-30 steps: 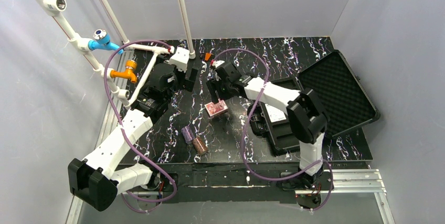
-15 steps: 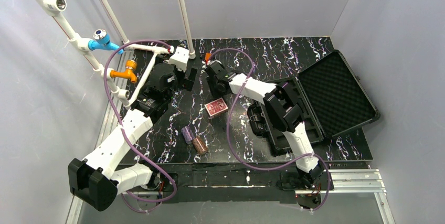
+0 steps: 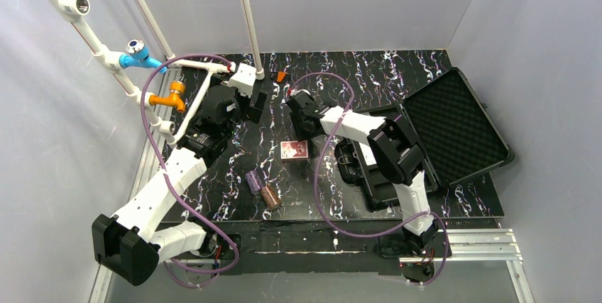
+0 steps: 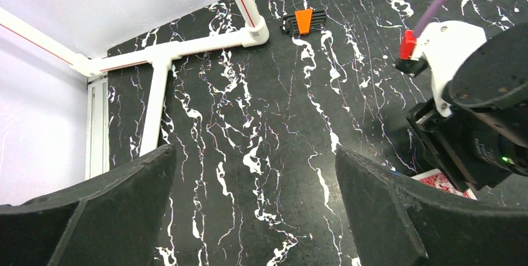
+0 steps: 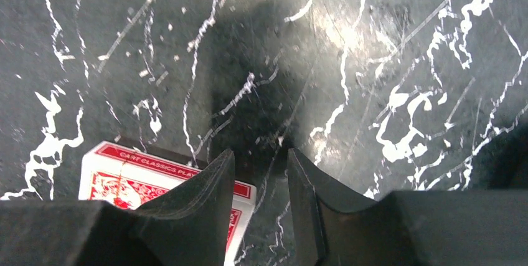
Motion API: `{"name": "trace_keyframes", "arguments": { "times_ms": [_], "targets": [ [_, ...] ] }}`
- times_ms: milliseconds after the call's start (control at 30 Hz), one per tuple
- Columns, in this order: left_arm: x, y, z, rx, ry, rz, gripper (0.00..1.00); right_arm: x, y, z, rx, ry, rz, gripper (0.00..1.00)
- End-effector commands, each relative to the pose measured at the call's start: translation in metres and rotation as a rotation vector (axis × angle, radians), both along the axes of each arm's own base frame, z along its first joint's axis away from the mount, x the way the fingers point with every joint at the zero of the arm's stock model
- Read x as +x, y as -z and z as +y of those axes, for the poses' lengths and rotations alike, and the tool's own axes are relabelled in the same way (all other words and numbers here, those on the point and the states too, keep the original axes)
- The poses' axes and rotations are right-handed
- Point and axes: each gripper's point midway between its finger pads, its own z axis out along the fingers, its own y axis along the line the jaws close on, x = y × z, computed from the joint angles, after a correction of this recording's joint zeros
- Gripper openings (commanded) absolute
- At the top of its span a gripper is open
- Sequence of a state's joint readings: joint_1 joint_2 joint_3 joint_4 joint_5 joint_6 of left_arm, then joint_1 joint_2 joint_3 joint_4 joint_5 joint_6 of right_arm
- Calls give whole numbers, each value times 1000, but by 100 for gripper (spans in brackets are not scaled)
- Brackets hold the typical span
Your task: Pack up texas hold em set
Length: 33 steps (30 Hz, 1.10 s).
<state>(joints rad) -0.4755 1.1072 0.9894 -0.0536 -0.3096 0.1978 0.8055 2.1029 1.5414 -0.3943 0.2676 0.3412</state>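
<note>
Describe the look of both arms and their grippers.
Both the left arm and right arm have white link shells joined by bulky black joint housings. A purple cable loops loosely along each. The left gripper and right gripper carry matt black, wedge-shaped fingers. A small red tab sits by the right wrist.

We find the open case (image 3: 454,117) by the right edge of the desk (image 3: 397,69), its lid laid back toward the far right corner. The pack of cards (image 3: 294,150) lies flat near the middle, just left of the case. Left of the pack and nearer the front edge lies a roll of chips (image 3: 253,181). A second roll (image 3: 270,196) lies just beside it on its right. A set of hex keys (image 3: 281,76) sits by the far edge, with a pipe frame (image 3: 202,66) running from beside it toward the far left corner.
</note>
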Motion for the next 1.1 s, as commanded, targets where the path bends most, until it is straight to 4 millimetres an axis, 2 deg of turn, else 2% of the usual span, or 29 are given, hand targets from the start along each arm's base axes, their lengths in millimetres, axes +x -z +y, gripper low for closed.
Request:
{"name": "trace_keyframes", "arguments": {
  "times_ms": [0,367,533,600,900,1067],
  "targets": [
    [0,-5,2,4,-9,-21,99,-18,0,-21,-24,25,33,45],
    [1,-3,2,15,-9,-18,99,-59,-3,-24,19,-25,70,45],
    [2,-2,2,20,-11,-14,100,-86,2,-13,55,-110,97,45],
    [3,0,2,25,-11,-9,99,-94,-5,-13,71,-150,92,47],
    [2,-4,6,32,-27,-20,99,-100,-53,-14,78,-432,-37,81],
    [0,-13,17,25,-85,-55,99,-99,-67,-9,79,-537,-87,92]
  ]
}}
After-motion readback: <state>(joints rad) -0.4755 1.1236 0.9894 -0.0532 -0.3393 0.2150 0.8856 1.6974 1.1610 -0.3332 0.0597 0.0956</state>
